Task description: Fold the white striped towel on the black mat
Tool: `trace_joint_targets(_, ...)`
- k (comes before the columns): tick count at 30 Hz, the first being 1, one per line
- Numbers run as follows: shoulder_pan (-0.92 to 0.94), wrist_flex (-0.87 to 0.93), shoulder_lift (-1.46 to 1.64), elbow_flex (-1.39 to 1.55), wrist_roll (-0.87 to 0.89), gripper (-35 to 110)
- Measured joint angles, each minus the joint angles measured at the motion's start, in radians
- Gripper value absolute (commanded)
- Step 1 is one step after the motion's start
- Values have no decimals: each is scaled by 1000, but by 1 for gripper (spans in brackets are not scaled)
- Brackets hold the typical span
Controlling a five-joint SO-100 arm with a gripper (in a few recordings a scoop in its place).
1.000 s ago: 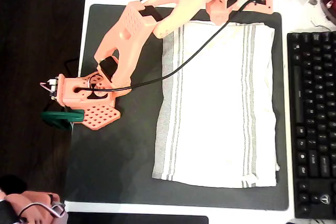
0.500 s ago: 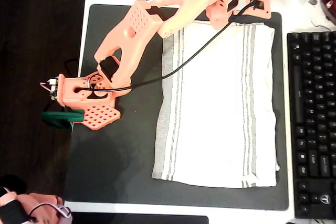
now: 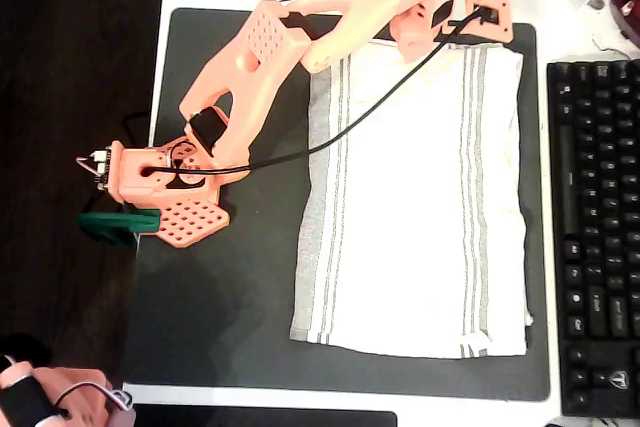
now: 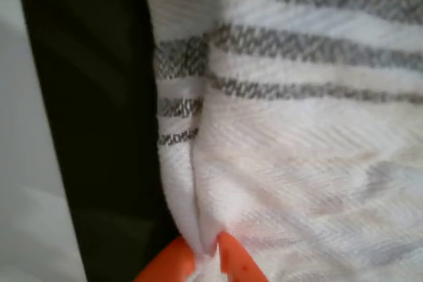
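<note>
In the overhead view my base (image 3: 165, 192) is sitting at the left edge of the mat (image 3: 220, 317), with a green clamp (image 3: 115, 227) just beside it at the frame's left, and my arm (image 3: 260, 57) is reaching up and to the right across the mat's upper part. A black cable (image 3: 330, 137) is running from the base over the towel's upper left toward the wrist. The towel (image 3: 415, 197) is lying flat and spread out on the right half of the mat, its grey stripes running top to bottom near its left and right edges, and the mat is showing bare to the left of it and in a strip below it. My gripper (image 3: 455, 27) is sitting at the towel's top edge, right of centre in the upper part of the frame. In the wrist view the mat is showing as a dark band on the left, and the towel's hem (image 4: 178, 137) is standing up in a fold beside it; my gripper (image 4: 206, 255) at the bottom centre is pinching that raised fold between its two orange fingertips (image 4: 241, 265), which are narrowly set with cloth between them. A keyboard (image 3: 595, 237) is lying along the right edge of the overhead frame, just beside the mat.
</note>
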Motion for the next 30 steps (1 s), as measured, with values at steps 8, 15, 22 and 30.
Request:
trace_joint_targets(8, -25, -3, 0, 2, 8, 0)
trace_joint_targets(15, -43, 29, 0, -25, 23, 0)
trace_joint_targets(22, -57, 44, 2, -91, 38, 0)
trace_joint_targets(30, -75, 80, 120, -97, 41, 0)
